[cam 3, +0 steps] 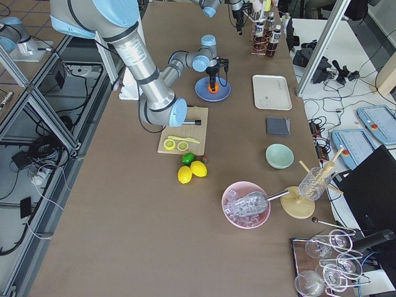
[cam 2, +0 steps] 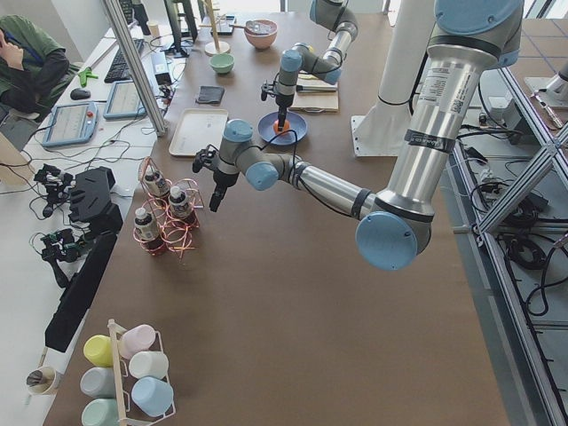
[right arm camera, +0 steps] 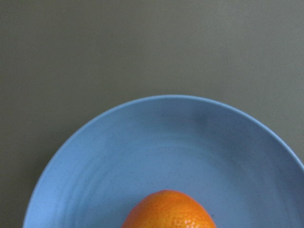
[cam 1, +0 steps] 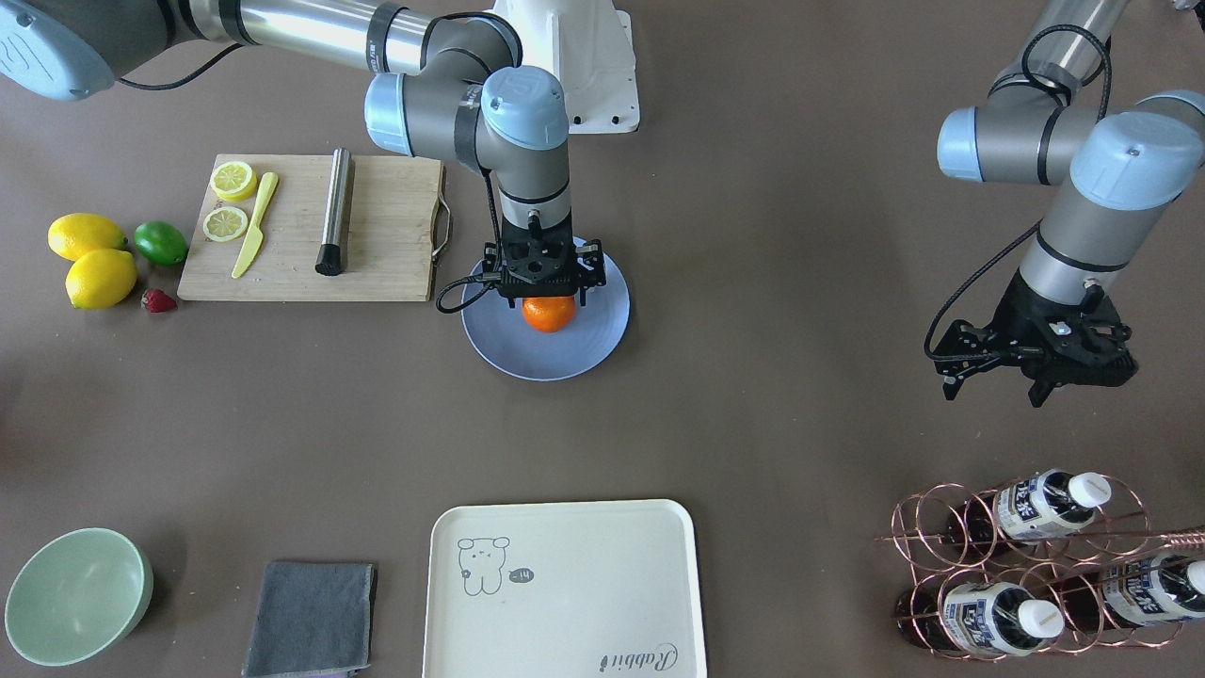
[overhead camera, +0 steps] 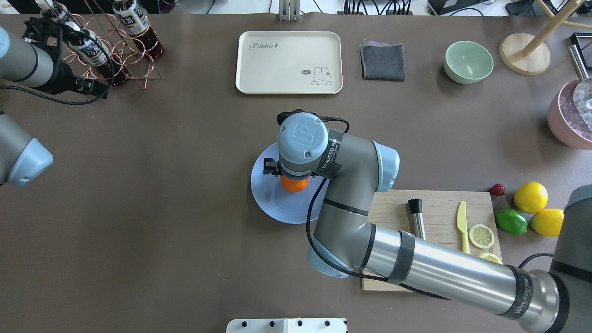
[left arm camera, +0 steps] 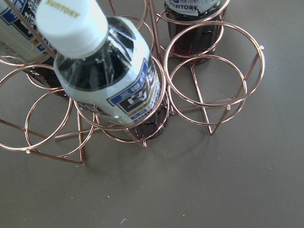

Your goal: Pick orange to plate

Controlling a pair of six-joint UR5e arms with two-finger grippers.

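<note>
The orange (cam 1: 549, 314) is at the middle of the periwinkle-blue plate (cam 1: 593, 330), directly under the right claw (cam 1: 545, 290), which points straight down over it. The claw's fingers stand apart and do not grip the fruit. The left claw (cam 1: 994, 391) hangs above the worktop (cam 1: 753, 424) near the copper bottle rack (cam 1: 941, 527), its fingers spread and holding nothing.

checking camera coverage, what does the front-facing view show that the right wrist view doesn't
Only the front-facing view: the right hand directly above the orange, the cutting board, the tray, and the left hand, open, near the bottles. Only the right wrist view: the plate with its faint concentric rings, close up. Both: the orange over the blue plate, with brown table beyond.
</note>
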